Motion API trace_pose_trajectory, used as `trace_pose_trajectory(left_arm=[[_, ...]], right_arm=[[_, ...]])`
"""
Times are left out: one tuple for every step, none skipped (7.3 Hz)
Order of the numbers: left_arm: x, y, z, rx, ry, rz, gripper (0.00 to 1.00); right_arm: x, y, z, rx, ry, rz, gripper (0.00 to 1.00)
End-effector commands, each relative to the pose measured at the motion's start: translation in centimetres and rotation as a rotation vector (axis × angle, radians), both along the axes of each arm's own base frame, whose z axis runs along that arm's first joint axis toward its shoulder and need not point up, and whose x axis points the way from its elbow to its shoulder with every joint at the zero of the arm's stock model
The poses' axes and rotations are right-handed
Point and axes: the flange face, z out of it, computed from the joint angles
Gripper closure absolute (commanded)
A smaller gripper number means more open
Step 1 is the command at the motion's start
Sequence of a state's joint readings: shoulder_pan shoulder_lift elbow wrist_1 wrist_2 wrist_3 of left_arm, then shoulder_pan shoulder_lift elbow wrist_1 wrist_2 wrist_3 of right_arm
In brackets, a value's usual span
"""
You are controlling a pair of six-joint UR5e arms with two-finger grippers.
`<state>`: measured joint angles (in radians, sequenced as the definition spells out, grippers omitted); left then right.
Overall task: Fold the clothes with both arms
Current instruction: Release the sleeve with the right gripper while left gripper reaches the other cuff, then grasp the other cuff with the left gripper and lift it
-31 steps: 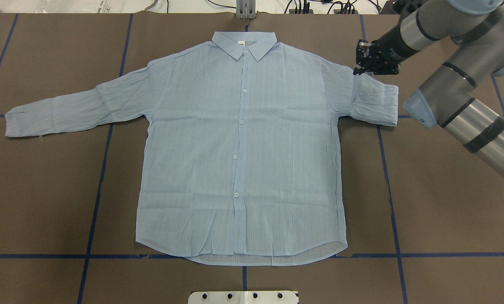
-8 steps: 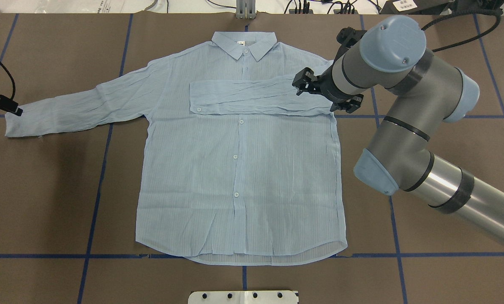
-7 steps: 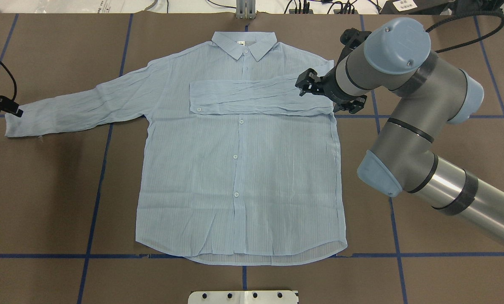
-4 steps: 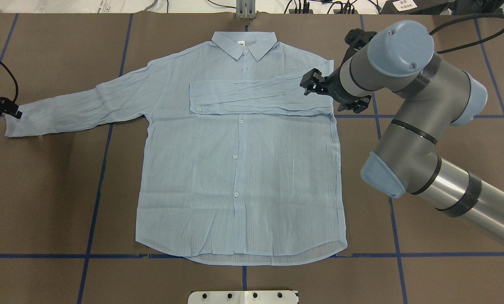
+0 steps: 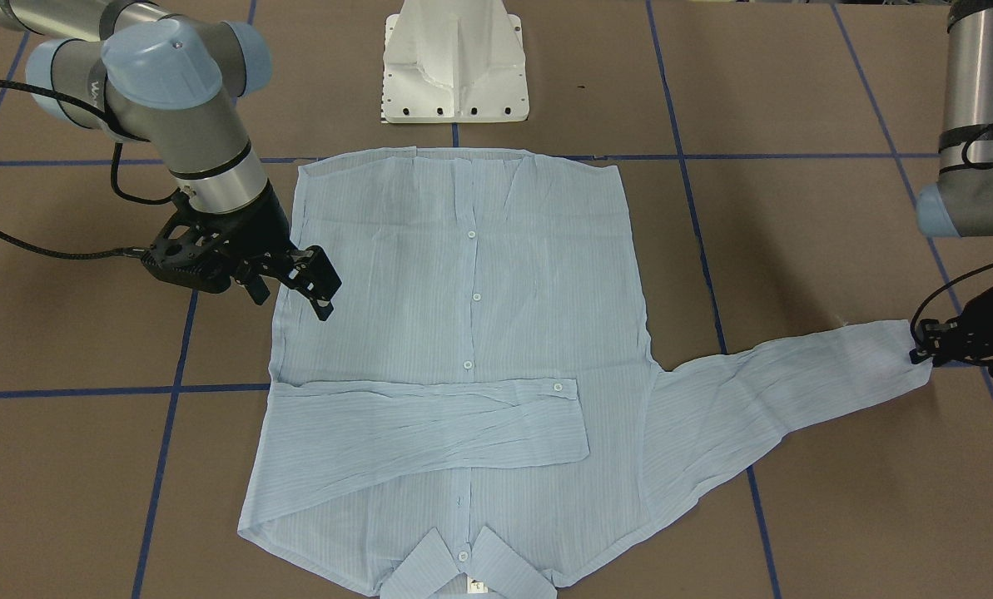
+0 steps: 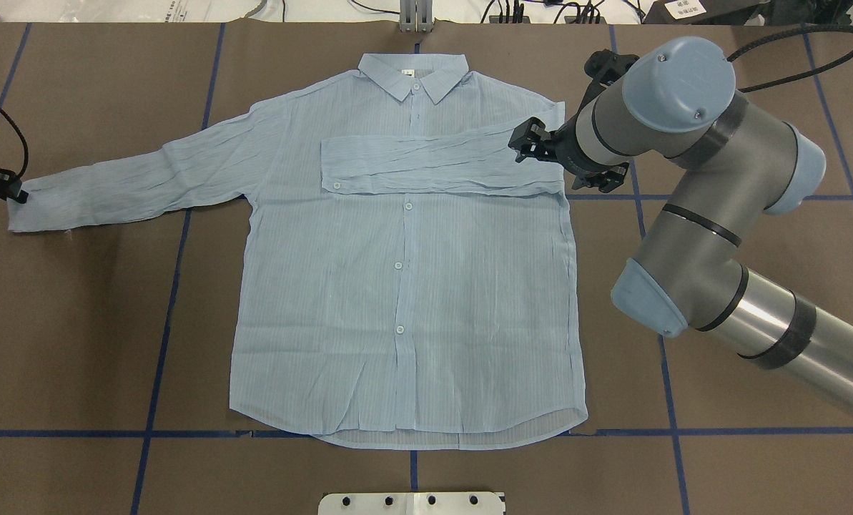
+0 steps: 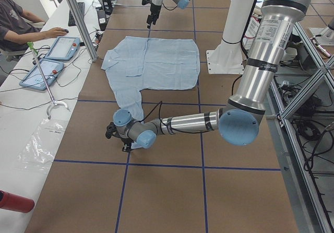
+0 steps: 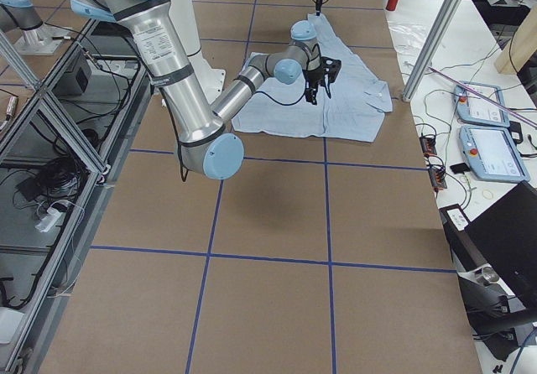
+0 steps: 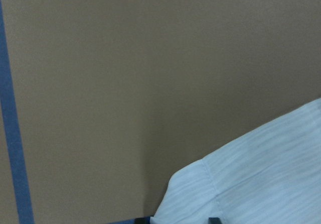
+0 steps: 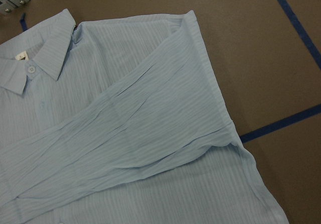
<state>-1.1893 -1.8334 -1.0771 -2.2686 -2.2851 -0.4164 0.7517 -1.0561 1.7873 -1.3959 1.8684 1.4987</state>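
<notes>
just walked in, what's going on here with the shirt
A two-armed robot is folding a pale-blue shirt lying flat, buttons up, on the brown table. One sleeve is already folded across the chest; the right arm's fingers hang open over that side, holding nothing. The other sleeve lies spread out, with the left arm's fingers open at its cuff, probably about to grip it.

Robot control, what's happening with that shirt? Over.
Right gripper open, empty, by shirt edge. Left gripper at outstretched sleeve cuff, grip unclear. Other sleeve folded across chest. Nothing blocking.
</notes>
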Motion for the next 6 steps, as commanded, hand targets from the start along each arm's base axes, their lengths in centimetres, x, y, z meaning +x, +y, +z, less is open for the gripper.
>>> trace_pose_trajectory(left_arm=[[0.1,-0.4,-0.9,0.008,0.008,-0.005,1.0],[0.0,-0.9,-3.0,0.025,0.024,-0.013,1.0],[0.5,-1.8,-8.2,-0.016,0.046,-0.067,1.0],[1.0,-2.3,-15.1,-0.045,0.076,-0.12,1.0],[1.8,-3.2,-23.5,-0.076,0.109,-0.177,1.0],[7.9,-2.4,-31.5,-0.128,0.147,-0.168,1.0]], right_arm=[[0.4,0.2,-0.5,0.009,-0.009,0.001,0.0],[0.6,0.2,-0.5,0.009,-0.009,0.005,0.01],[1.3,0.1,0.5,0.002,0.0,0.011,0.01],[2.7,0.7,1.8,0.0,0.008,0.015,0.0],[4.5,1.0,3.7,0.034,0.043,-0.012,0.0],[6.5,0.6,5.8,0.068,0.083,-0.045,0.0]])
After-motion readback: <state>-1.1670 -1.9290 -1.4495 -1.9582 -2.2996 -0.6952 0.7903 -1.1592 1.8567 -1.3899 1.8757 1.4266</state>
